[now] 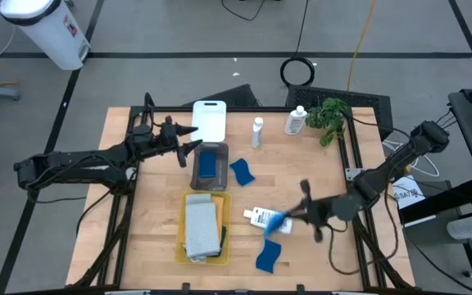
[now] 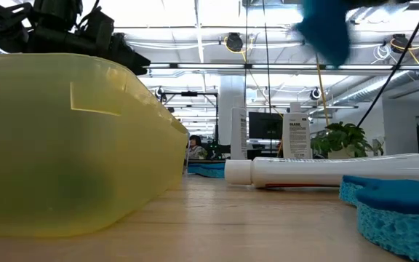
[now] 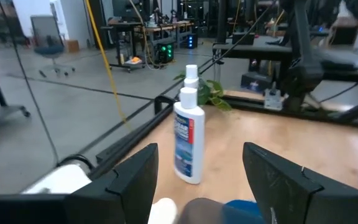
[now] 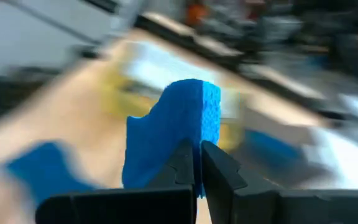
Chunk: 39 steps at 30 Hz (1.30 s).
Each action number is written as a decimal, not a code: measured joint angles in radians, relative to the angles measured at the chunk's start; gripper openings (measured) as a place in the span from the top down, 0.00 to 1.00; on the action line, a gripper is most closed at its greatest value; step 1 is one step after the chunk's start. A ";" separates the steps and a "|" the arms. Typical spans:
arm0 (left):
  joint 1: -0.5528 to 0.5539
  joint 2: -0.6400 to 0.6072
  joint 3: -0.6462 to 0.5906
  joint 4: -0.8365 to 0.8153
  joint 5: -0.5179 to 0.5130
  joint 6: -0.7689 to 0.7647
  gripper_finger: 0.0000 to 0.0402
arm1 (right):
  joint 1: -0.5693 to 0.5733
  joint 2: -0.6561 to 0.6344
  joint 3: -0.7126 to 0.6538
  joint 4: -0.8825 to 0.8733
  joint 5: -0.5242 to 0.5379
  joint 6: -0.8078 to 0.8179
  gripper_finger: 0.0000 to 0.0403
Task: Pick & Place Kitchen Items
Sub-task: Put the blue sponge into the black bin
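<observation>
My right gripper is shut on a blue wavy-edged sponge above the table's right middle, over a white bottle that lies on its side. My left gripper hovers open and level over the grey tray's far end; that tray holds a blue sponge. Ahead of the left gripper stand two upright white bottles. A yellow tray holds a folded pale grey cloth. Two more sponges lie flat on the wood. My right gripper pinches the blue sponge's near edge between its two fingers. The fingers come from the table's right, slanting slightly down. The sponge juts out past the fingertips and is lifted clear of the table, squeezed thin where the fingers close on it.
A white tray sits at the far middle. A green leafy plant stands at the far right beside a bottle. Bare wood lies along the table's left side and near right corner.
</observation>
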 joint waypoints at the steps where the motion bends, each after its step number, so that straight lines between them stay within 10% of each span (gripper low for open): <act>1: -0.005 0.000 0.000 0.003 0.000 -0.028 0.40 | -0.013 -0.001 0.000 0.007 0.062 -0.024 1.00; 5: -0.026 0.000 0.000 0.056 0.002 -0.122 0.40 | -0.091 0.000 0.000 0.012 0.197 -0.062 1.00; 23: -0.143 0.248 0.043 0.370 -0.050 -0.312 0.40 | -0.346 0.108 0.000 0.025 0.082 -0.036 1.00; 39: -0.352 0.617 0.611 -0.220 0.027 -0.158 0.20 | -0.447 0.143 0.001 0.071 -0.096 -0.028 1.00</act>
